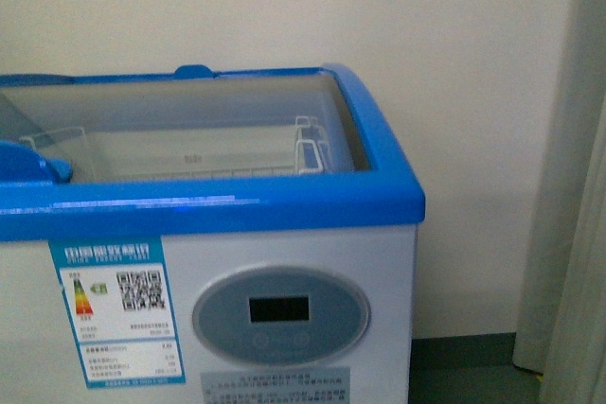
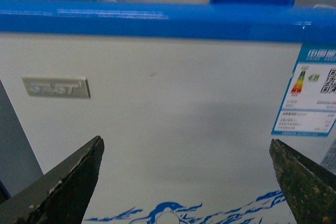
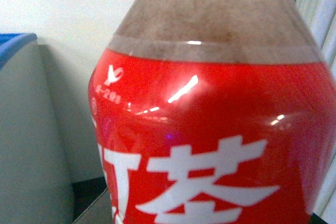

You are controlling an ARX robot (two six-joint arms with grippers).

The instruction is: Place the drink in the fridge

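- In front of the fridge (image 2: 157, 129), the left gripper (image 2: 186, 182) is spreading wide, empty.
- The drink (image 3: 210, 145) is filling the right wrist view; the right gripper state cannot be told.

The drink (image 3: 210, 145) wears glossy plastic — the fridge (image 1: 284, 207) rim shines smooth.

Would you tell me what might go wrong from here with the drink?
1. The drink fills the right wrist view, hiding its grip; a slip might go unnoticed.
2. I cannot tell how far the glass lid leaves the fridge open; the drink might strike it.
3. The open left gripper sits close to the fridge front and could bump it.
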